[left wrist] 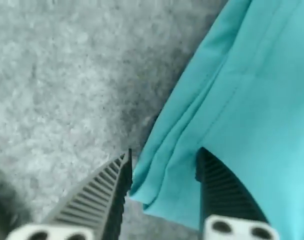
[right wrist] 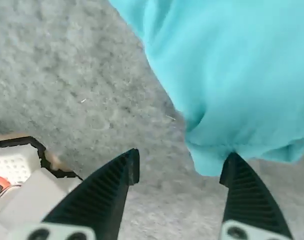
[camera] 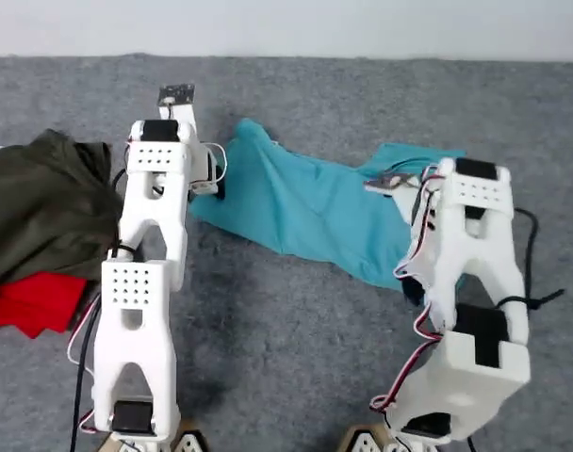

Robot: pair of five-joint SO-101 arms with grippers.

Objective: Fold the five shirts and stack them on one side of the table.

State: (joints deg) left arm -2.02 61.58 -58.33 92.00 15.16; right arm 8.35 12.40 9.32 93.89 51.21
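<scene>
Teal shirt (camera: 305, 202) spread mid-table between both arms, seen from above; olive shirt (camera: 41, 202) heaped over red shirt (camera: 27, 306) beside the left arm. Left wrist: left gripper (left wrist: 164, 155) released, jaws astride the teal hem. Right wrist: right gripper (right wrist: 183, 156) released, over another teal edge.

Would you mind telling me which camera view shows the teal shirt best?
The high view: it takes in nearly the whole teal shirt, end to end. The left wrist view shows its folded edge in the open left end effector; the right wrist view, a corner beside the open right end effector.
</scene>
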